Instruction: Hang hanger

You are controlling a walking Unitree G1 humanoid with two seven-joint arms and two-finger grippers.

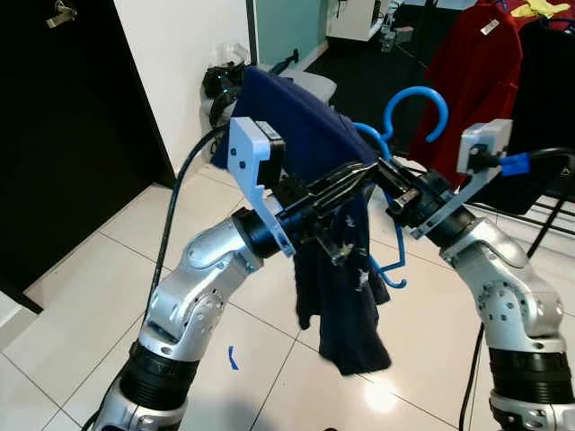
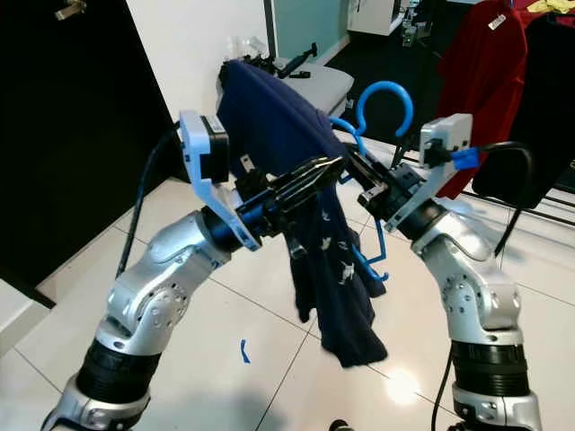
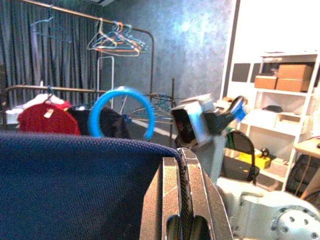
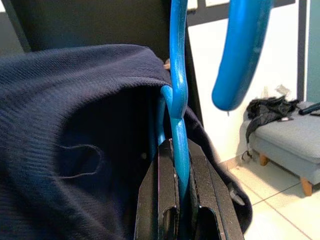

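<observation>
The blue plastic hanger (image 1: pixel 395 180), with a dark navy knit garment (image 1: pixel 337 269) draped over it, hangs in the air between my two arms above the white tiled floor (image 1: pixel 108 296), its hook curling upward and free. My right gripper (image 1: pixel 384 176) is clamped tight on the hanger's neck just under the hook, the blue stem pinched between both black fingers in my right wrist view. My left gripper (image 1: pixel 355 172) is closed on the navy cloth at the near shoulder, fingers pressed together with fabric between them. The metal clothes rail (image 3: pixel 100 22) with its other hangers stands well apart, beyond the red garment (image 1: pixel 472 72) (so I judge a reach or a walk is needed before the hook can go over it). My worry is the cloth: it sits lopsided, most of its weight trailing down on one side, and if my left fingers let go early or the hanger tilts, it could slide off onto the tiles. Pinched so near the hook, the hanger could also twist in my right fingers, leaving the hook turned away from the rail.
</observation>
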